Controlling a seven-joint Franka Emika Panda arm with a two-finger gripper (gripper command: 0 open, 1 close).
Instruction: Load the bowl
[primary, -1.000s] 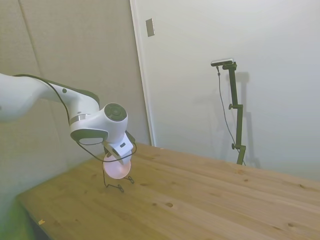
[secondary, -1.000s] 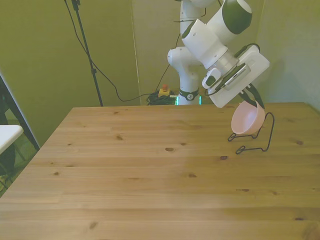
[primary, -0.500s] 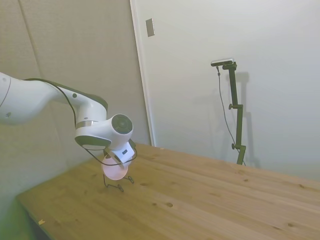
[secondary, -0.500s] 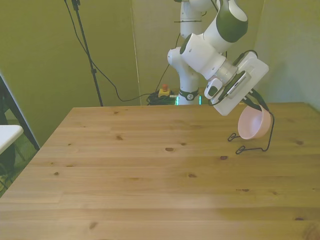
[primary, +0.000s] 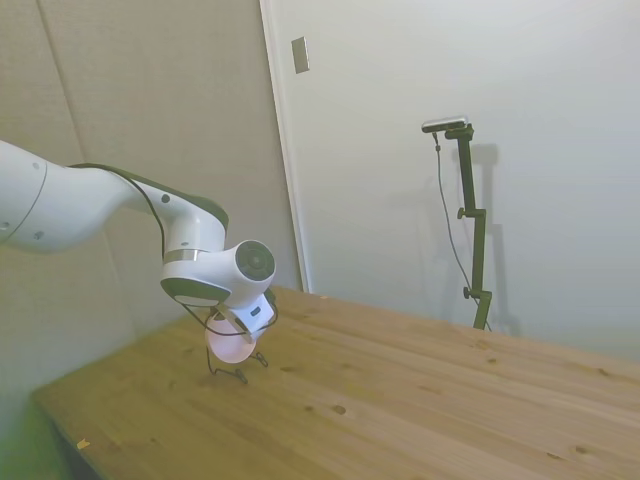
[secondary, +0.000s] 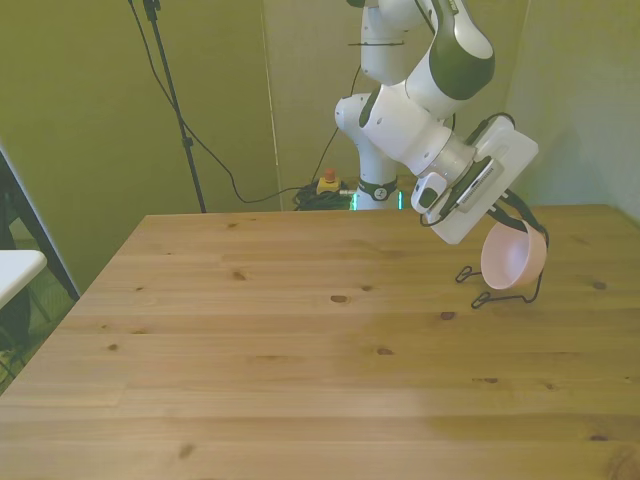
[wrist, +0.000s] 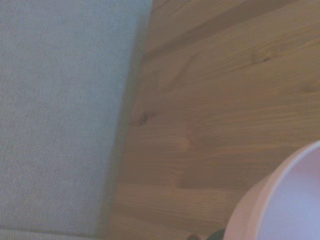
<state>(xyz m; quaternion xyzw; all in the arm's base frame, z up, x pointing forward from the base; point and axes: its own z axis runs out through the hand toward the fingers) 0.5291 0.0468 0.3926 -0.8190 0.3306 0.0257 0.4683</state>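
Bowl (secondary: 512, 258), at three o'clock on the table, looks light, stiff, slippery; we'd pinch its rim. Gripper (secondary: 507, 215) state: closed.

The gripper (secondary: 508, 212) fingers show below the wrist block, closed on the bowl's rim; the wrist picture is blurred and cuts the bowl (wrist: 285, 200) off at five o'clock

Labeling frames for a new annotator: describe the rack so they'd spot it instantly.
On the wooden table, look near the front view's right edge, below the gripper. The rack is a thin black wire frame; the pink bowl at it is solid and round.
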